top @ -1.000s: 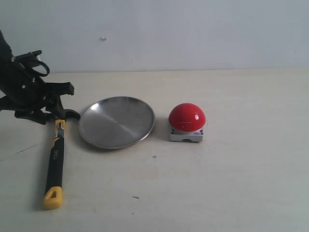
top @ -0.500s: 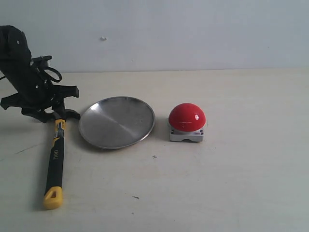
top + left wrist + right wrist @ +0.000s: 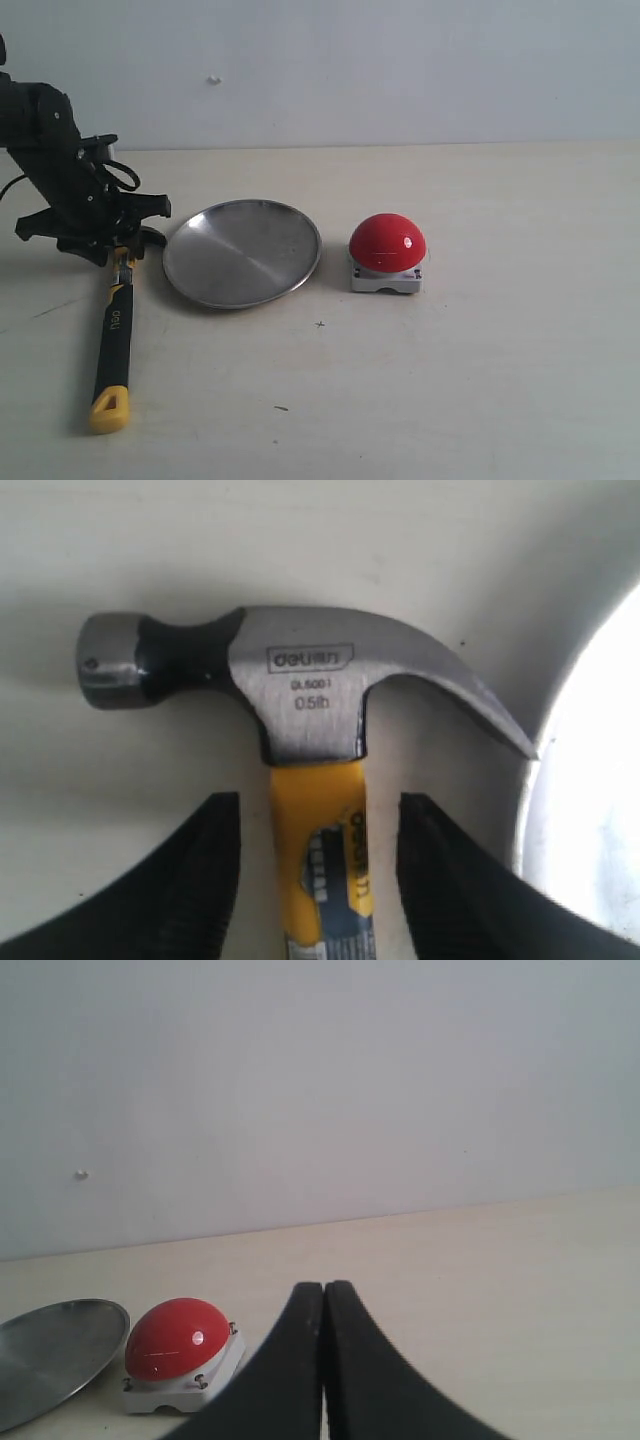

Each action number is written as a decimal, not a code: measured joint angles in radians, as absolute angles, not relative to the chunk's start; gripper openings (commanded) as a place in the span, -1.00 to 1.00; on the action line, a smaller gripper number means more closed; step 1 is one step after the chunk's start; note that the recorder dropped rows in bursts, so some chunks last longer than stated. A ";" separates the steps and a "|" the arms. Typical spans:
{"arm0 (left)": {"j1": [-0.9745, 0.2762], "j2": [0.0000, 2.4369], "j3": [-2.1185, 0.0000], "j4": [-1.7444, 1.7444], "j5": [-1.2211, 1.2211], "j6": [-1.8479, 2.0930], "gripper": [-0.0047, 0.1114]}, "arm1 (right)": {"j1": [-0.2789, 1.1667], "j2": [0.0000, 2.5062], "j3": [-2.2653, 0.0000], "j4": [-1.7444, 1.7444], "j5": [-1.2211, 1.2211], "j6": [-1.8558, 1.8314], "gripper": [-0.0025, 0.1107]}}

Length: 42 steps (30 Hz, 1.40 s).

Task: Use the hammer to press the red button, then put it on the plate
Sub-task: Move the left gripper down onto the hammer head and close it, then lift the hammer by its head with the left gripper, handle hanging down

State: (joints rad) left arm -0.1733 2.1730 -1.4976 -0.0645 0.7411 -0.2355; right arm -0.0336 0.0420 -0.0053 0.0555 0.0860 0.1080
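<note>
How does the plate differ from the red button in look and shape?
The plate is silver metal; the button is glossy red on a grey base. The plate is shallow and nearly flat; the button is a raised dome. The plate is clearly wider than the button. Both rest on the table, side by side, not touching.

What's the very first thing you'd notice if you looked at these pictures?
The shiny red button jumps out first, a bright dome just right of the silver plate in the exterior view. Next comes the long black-and-yellow hammer lying left of the plate. The left claw is open on either side of its handle, just below the head, not squeezing it.
</note>
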 measured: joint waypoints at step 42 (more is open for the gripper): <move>-0.178 2.287 -1.655 -0.029 0.899 -0.261 -0.08 | -0.034 0.042 -0.005 0.055 0.086 0.108 -0.96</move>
State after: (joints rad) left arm -0.1775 2.2866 -1.6549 -0.0294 0.8992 -0.2614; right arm -0.0336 0.0420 -0.0053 0.0555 0.0860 0.1080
